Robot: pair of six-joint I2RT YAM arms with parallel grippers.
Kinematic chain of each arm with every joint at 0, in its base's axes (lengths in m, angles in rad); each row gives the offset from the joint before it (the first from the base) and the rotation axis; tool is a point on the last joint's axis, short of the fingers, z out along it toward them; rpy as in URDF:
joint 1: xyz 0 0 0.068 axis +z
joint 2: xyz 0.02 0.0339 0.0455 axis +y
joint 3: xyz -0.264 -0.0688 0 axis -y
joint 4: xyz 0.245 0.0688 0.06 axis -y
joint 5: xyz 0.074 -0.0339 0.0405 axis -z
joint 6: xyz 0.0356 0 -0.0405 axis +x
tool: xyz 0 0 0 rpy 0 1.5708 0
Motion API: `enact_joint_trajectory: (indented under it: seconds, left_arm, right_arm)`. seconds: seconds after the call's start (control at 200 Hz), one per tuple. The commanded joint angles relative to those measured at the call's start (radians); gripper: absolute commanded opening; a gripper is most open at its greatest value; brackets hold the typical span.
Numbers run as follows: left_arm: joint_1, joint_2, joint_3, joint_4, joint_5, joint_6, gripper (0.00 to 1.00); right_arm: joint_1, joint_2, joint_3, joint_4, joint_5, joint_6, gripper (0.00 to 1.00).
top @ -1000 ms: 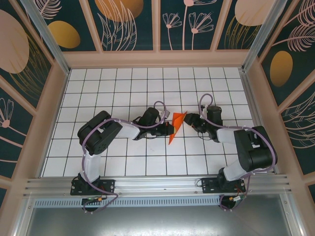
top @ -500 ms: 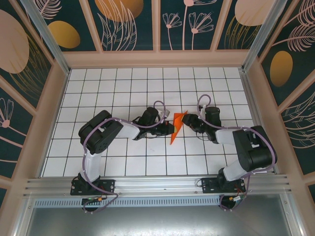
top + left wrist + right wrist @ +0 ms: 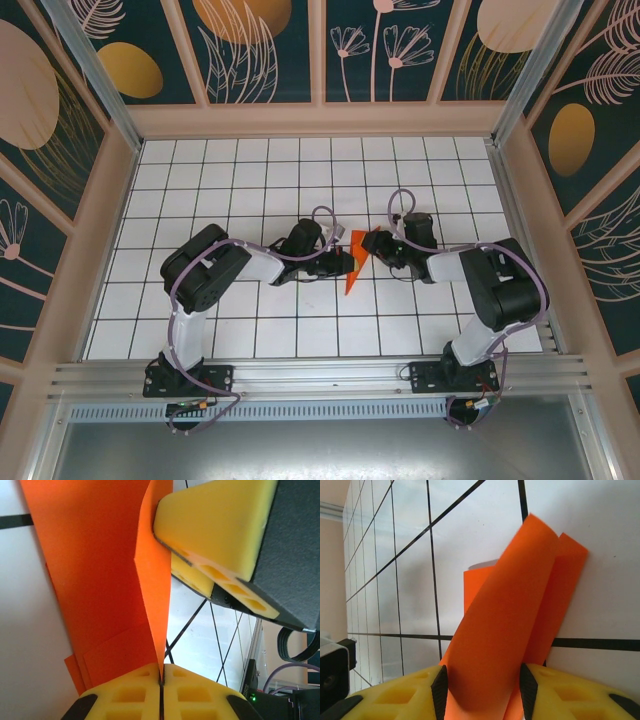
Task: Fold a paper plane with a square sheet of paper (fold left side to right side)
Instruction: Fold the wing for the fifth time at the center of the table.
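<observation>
The folded orange paper (image 3: 352, 275) sits mid-bench between the two arms, one flap lifted off the white gridded bench (image 3: 250, 170). The left end effector (image 3: 161, 672) is clenched on the flap's edge. The right end effector (image 3: 482, 680) straddles a curled flap, its pads (image 3: 400, 695) apart; whether it squeezes, I cannot tell.

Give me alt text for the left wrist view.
The left gripper, shut, pinches a raised flap of the folded orange paper between its yellow pads. The right gripper sits at the flap's upper part, over the white gridded table.
</observation>
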Motion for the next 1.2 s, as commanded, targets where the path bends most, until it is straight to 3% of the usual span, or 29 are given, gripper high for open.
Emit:
enact_joint_trajectory:
  seconds: [0.0, 0.44, 0.856, 1.011, 1.196]
  left_arm:
    - [0.009, 0.014, -0.009, 0.036, 0.006, -0.005, 0.13]
    - [0.030, -0.058, -0.010, -0.018, -0.006, 0.026, 0.36]
    - [0.045, -0.020, 0.039, -0.032, 0.028, 0.037, 0.45]
    - [0.045, -0.003, 0.057, -0.028, 0.041, 0.035, 0.42]
    - [0.045, 0.013, 0.080, -0.070, 0.006, 0.061, 0.20]
  right_arm:
    - [0.007, 0.028, 0.026, -0.045, 0.026, 0.012, 0.45]
    - [0.006, 0.050, 0.031, -0.063, 0.023, 0.004, 0.45]
    - [0.007, 0.043, 0.029, -0.069, 0.019, 0.000, 0.45]
    - [0.008, 0.042, 0.030, -0.073, 0.019, -0.005, 0.45]
    - [0.008, 0.040, 0.028, -0.076, 0.017, -0.008, 0.45]
